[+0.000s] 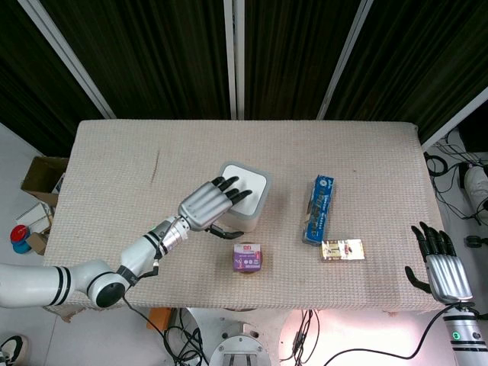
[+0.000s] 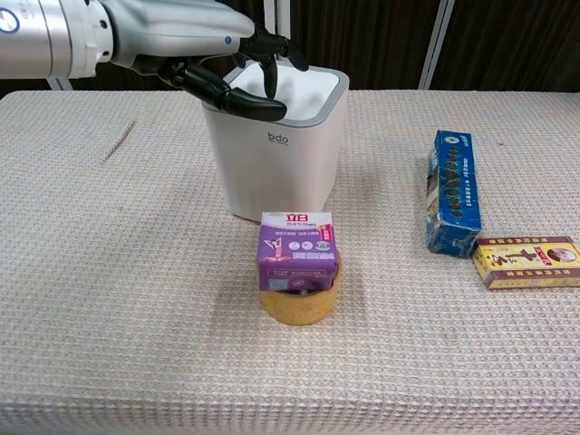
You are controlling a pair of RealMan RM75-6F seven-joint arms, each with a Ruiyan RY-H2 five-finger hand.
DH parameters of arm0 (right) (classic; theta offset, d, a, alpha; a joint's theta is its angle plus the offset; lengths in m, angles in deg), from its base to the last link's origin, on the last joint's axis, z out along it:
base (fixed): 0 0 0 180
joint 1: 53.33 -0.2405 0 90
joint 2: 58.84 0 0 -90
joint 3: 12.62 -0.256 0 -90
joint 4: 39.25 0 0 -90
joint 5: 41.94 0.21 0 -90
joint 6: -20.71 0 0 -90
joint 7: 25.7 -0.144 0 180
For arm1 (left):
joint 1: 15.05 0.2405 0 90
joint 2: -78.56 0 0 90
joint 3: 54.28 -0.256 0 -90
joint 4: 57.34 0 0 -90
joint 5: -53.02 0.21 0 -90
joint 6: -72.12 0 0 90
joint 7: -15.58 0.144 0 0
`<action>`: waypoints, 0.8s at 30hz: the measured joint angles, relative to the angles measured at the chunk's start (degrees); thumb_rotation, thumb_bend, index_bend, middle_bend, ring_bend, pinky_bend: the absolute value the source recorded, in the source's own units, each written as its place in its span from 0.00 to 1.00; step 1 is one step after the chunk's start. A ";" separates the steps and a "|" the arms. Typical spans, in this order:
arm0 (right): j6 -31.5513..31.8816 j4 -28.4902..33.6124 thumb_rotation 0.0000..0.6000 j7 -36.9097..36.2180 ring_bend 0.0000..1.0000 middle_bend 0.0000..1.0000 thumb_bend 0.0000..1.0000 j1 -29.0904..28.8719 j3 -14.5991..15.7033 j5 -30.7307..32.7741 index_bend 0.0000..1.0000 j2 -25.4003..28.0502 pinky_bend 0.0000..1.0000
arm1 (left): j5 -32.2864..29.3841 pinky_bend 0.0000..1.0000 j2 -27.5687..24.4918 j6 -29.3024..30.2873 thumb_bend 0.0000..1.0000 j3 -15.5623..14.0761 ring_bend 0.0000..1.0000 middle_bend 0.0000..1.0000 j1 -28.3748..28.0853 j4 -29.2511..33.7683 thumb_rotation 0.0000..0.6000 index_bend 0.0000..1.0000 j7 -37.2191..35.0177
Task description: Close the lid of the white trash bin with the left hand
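The white trash bin [image 1: 246,200] [image 2: 275,154] stands mid-table with its lid lying flat in the rim. My left hand [image 1: 207,206] [image 2: 195,54] hovers over the bin's front left corner, fingers spread, dark fingertips [image 2: 272,62] on or just above the lid. It holds nothing. My right hand [image 1: 441,267] sits off the table's right front corner, fingers apart and empty; the chest view does not show it.
A purple carton [image 2: 297,250] sits on a yellow tape roll [image 2: 299,300] just in front of the bin. A blue box [image 2: 451,189] and a small yellow box [image 2: 529,261] lie to the right. The table's left half is bare cloth.
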 measured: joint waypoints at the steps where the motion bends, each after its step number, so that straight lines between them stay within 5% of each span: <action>1: 0.00 0.05 1.00 0.04 0.00 0.00 0.28 -0.03 -0.01 -0.03 0.00 0.00 0.00 | 0.24 0.21 -0.32 0.38 0.17 0.17 0.06 0.29 0.19 0.45 0.11 0.10 -0.13; 12: -0.07 -0.71 1.00 -0.49 0.00 0.00 0.28 -0.19 -0.04 -0.19 0.00 -0.63 0.00 | 6.68 0.21 -8.66 12.12 0.17 -0.57 0.06 0.11 8.46 8.38 0.13 0.09 -1.51; 18: 0.24 -1.39 1.00 -0.84 0.00 0.00 0.28 0.01 0.03 -0.23 0.00 -0.72 0.00 | 14.59 0.21 -11.53 26.99 0.16 -5.61 0.06 0.08 20.94 8.10 0.07 0.08 -2.21; 24: 0.30 -1.17 1.00 -0.28 0.00 0.00 0.28 -0.19 -0.48 0.08 0.00 -0.61 0.00 | 20.96 0.21 -10.99 42.40 0.16 -11.31 0.06 0.08 37.71 -1.08 0.02 0.08 -9.09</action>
